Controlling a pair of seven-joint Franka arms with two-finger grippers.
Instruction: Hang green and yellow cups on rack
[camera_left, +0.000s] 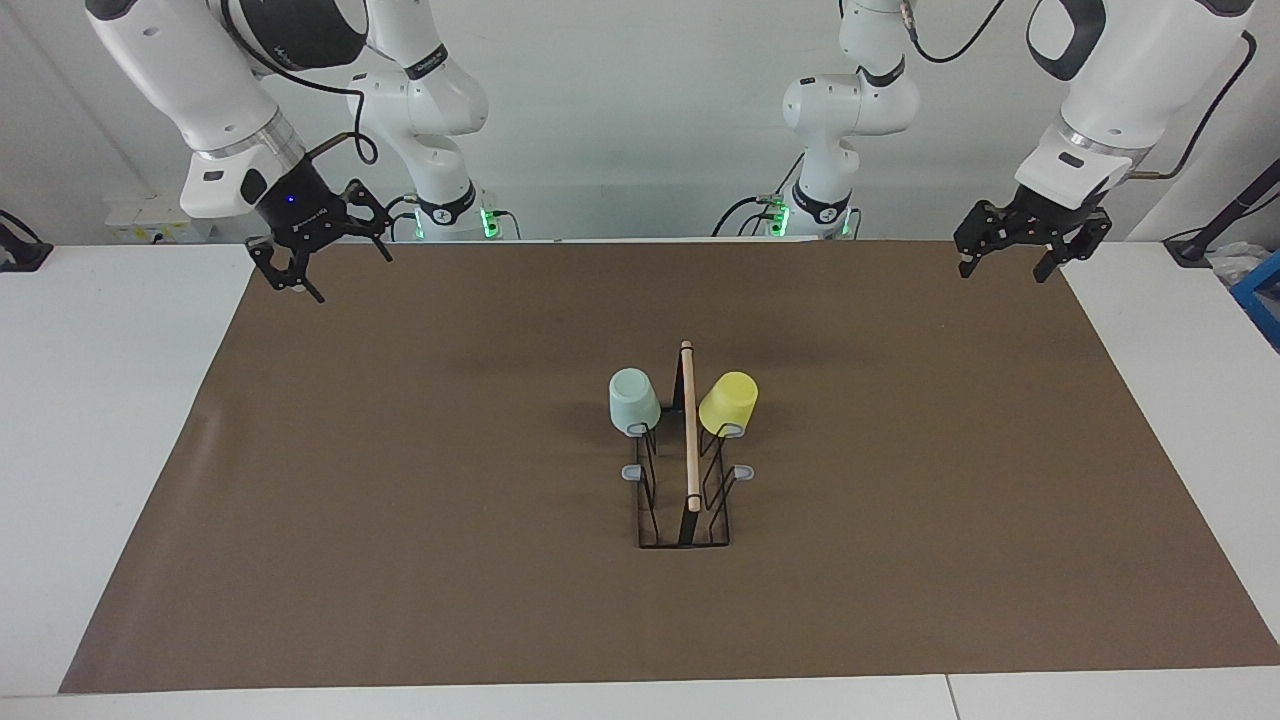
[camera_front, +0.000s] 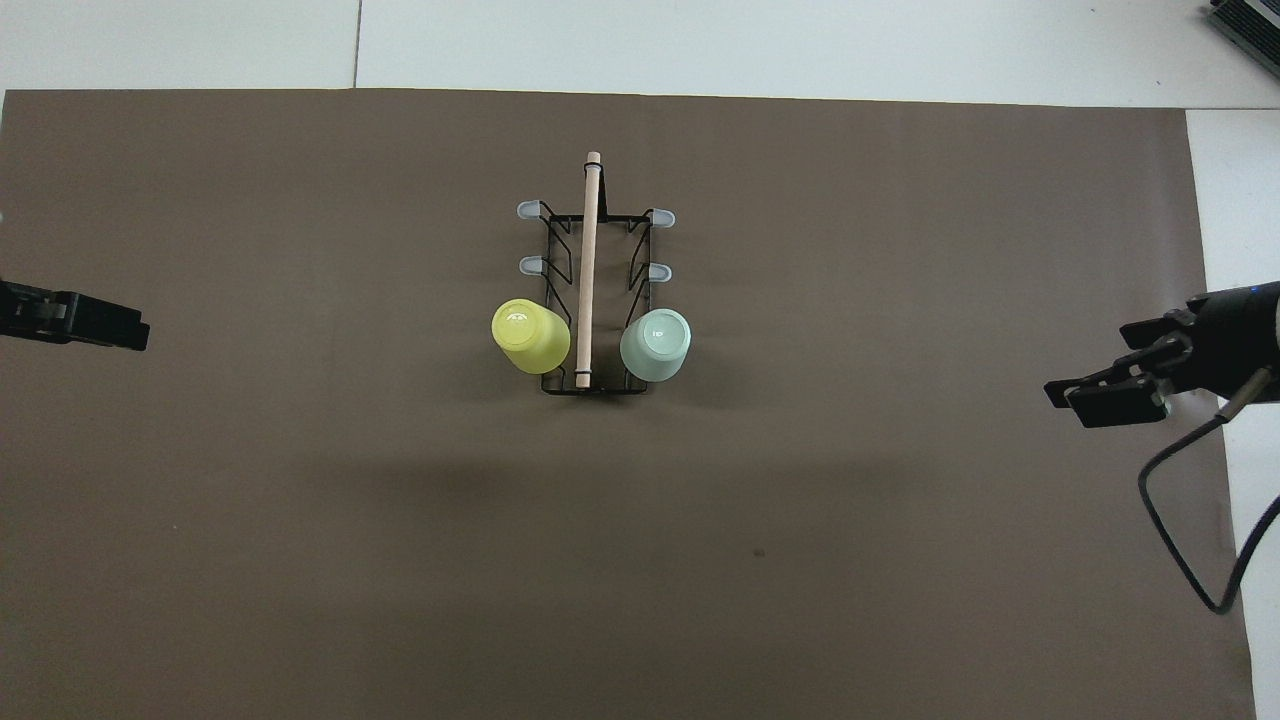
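Observation:
The black wire rack (camera_left: 689, 430) with its wooden rod stands in the middle of the brown mat; it also shows in the overhead view (camera_front: 590, 260). The mint green cup (camera_left: 633, 400) hangs upside down on the prong nearest the robots on the right arm's side (camera_front: 655, 345). The yellow cup (camera_left: 728, 403) hangs upside down on the matching prong on the left arm's side (camera_front: 530, 337). The other grey-tipped prongs are bare. My left gripper (camera_left: 1003, 272) is open and empty, raised over the mat's edge (camera_front: 135, 335). My right gripper (camera_left: 340, 272) is open and empty over the mat's other end (camera_front: 1075, 400).
The brown mat (camera_left: 400, 500) covers most of the white table (camera_left: 100, 400). A black cable (camera_front: 1190, 560) hangs from the right arm over the mat's edge. A blue object (camera_left: 1262, 295) lies at the table's left-arm end.

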